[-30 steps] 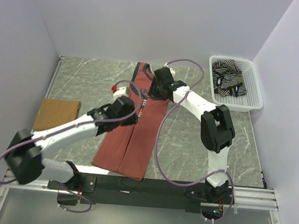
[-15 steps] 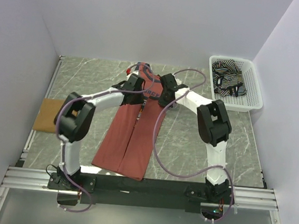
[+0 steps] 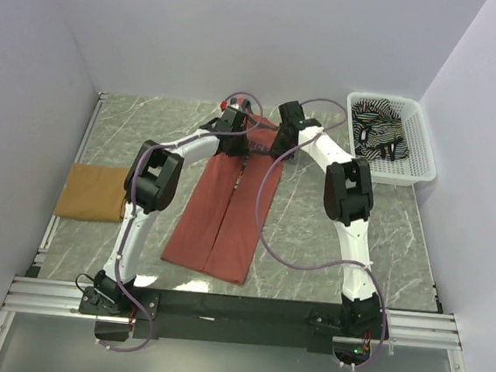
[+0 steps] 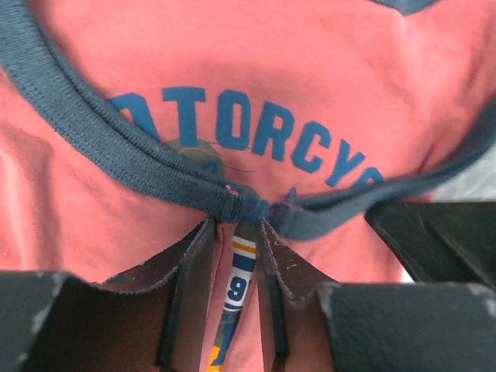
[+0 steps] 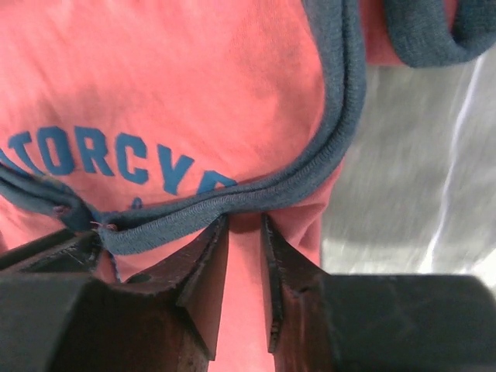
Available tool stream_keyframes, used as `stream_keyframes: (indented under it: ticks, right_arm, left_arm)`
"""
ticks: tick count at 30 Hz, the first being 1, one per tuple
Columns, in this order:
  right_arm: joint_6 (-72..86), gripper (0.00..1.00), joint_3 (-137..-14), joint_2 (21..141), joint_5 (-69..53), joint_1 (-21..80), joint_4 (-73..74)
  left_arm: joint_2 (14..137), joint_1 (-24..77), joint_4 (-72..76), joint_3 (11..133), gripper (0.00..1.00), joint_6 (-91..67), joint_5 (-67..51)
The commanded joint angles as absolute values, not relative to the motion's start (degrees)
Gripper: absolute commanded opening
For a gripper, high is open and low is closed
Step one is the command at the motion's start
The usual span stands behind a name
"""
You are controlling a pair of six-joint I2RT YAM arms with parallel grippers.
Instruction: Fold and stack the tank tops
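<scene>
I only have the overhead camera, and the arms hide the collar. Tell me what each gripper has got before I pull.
Observer: In the left wrist view, the left gripper is pinched on the dark blue trim of the red tank top. The cloth is bunched at its tips.
Operator: Now the right one.
Observer: The right gripper is closed narrow on that trim too, at the top's edge beside bare table.
Operator: Give me the print.
Observer: The blue lettering faces the camera, and a small label shows in the left gripper's gap.
</scene>
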State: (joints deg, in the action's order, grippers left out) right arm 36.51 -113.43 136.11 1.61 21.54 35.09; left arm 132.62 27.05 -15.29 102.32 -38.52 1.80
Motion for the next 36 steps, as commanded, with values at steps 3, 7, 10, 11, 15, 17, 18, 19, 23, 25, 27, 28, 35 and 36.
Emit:
stream_keyframes:
  ticks: [3,7,10,11,15,17,18,19,23,25,27,28,35,36]
  right_arm:
    - [34.02,0.37,-126.46,142.72,-2.28,16.97,39.73]
    - [32.61,0.5,-130.08,143.97,-5.53,14.68,35.54]
    - [31.47,0.57,-129.46,142.91,-8.61,13.89,30.52]
    - [30.94,0.58,-129.72,142.48,-9.05,13.89,29.89]
    - [29.97,0.64,-126.05,137.04,-10.98,14.41,26.9]
    - [30.23,0.66,-123.24,134.57,-11.25,14.85,25.67]
    - [30.32,0.66,-122.27,132.21,-11.42,14.85,25.49]
    - [30.84,0.67,-121.21,130.97,-11.34,15.11,24.71]
    - [32.25,0.68,-115.16,125.69,-10.29,16.17,24.52]
    - [34.0,0.68,-112.43,122.88,-10.63,16.26,24.43]
    - [34.8,0.68,-107.07,119.12,-10.02,16.52,25.4]
    - [35.33,0.68,-104.53,117.35,-8.98,17.48,26.01]
    - [43.49,0.66,-63.63,94.86,2.89,29.78,19.7]
    - [45.51,0.66,-59.72,89.79,4.64,31.8,19.17]
  left_arm:
    - [138.85,26.72,-15.12,112.66,0.33,-45.15,-3.6]
    - [140.71,25.58,-8.19,114.34,0.34,-51.4,-5.62]
    - [141.94,25.31,-2.29,115.65,0.37,-53.7,-6.59]
    - [141.94,25.23,-1.76,115.93,0.39,-53.7,-6.42]
    - [134.42,24.26,3.85,110.76,0.51,-52.83,-7.29]
    - [130.45,24.08,6.32,105.31,0.55,-52.38,-7.38]
    - [126.69,24.0,7.72,103.81,0.58,-51.51,-7.47]
    - [124.82,23.99,8.26,101.01,0.59,-50.89,-8.17]
    - [114.19,23.99,9.49,91.52,0.63,-49.75,-7.91]
    - [107.51,24.17,6.88,84.94,0.63,-49.66,-6.51]
    - [100.59,24.52,1.96,80.79,0.58,-50.18,-2.22]
    - [98.11,24.78,-5.29,76.6,0.57,-50.62,-0.2]
    - [74.65,27.42,-21.25,49.78,0.46,-54.31,11.86]
    - [69.4,27.94,-21.62,43.92,0.45,-55.71,11.87]
